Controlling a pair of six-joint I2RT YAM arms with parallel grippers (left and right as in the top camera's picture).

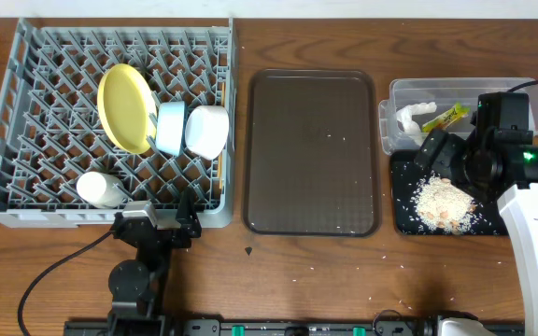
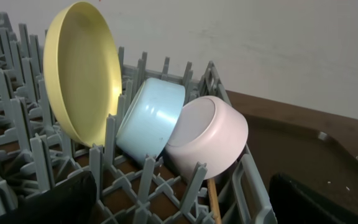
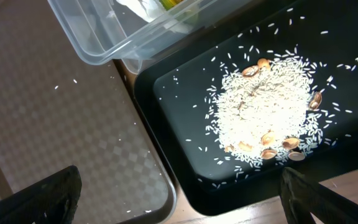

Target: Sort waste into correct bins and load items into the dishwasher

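Print on the green-and-orange wrapper [image 1: 445, 117] is too small to read. Left pincer [image 2: 179, 200] is held up at the near rim of the grey dish rack [image 1: 26, 112], fingers wide, empty. Right pincer [image 3: 179, 193] hangs over the black tray [image 3: 185, 124] at right of frame, wide, empty. Rice-and-shell food scraps [image 3: 263, 112] are piled in that tray, with stray grains around. In the rack: white cup [image 1: 101, 189] near, then yellow plate [image 1: 126, 107], light blue bowl [image 1: 170, 128] and pale pink bowl [image 1: 206, 130] on edge, touching in a row, a chopstick [image 2: 213, 199] beside them. Farther right, the clear tub [image 1: 395, 93] holds wrapper and white tissue [image 1: 409, 119]. The brown serving tray [image 1: 311, 149] lies centre on the worktop [image 1: 344, 280].
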